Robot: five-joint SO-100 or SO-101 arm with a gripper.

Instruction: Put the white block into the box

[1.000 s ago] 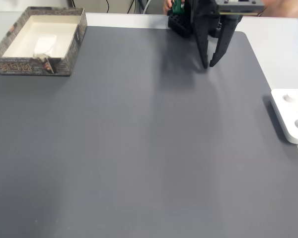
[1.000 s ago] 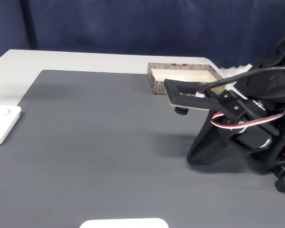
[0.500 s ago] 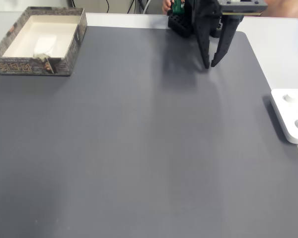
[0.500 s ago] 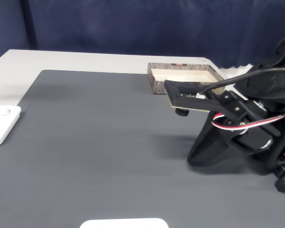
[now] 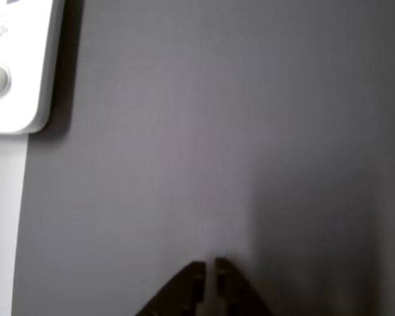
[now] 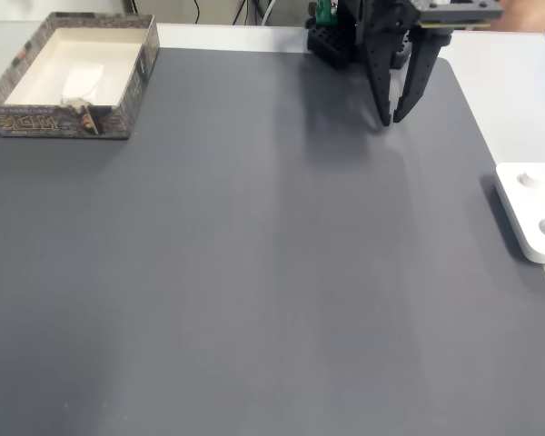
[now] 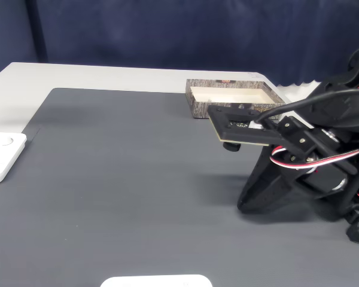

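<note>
The white block (image 6: 82,84) lies inside the box (image 6: 59,121), a brown patterned box with a cream interior at the far left corner of the grey mat in a fixed view. The other fixed view has the box (image 7: 198,108) behind the arm, its inside partly visible over the wall. My black gripper (image 6: 391,122) hangs tips-down over the mat's far right part, well away from the box. Its fingers are shut with only a thin slit and nothing between them. The tips of the gripper (image 5: 209,266) show over bare mat in the other view, and the gripper (image 7: 246,206) points down at the mat.
A glossy white panel with round knobs (image 6: 538,214) lies off the mat's right edge, also in view as the panel (image 7: 1,156) and the panel (image 5: 14,69). The arm's base (image 6: 331,41) stands at the mat's far edge. A white object (image 7: 157,281) sits at the near edge.
The gripper has shifted a little to the right in the top-down fixed view and tilted slightly. The block and box have not moved.
</note>
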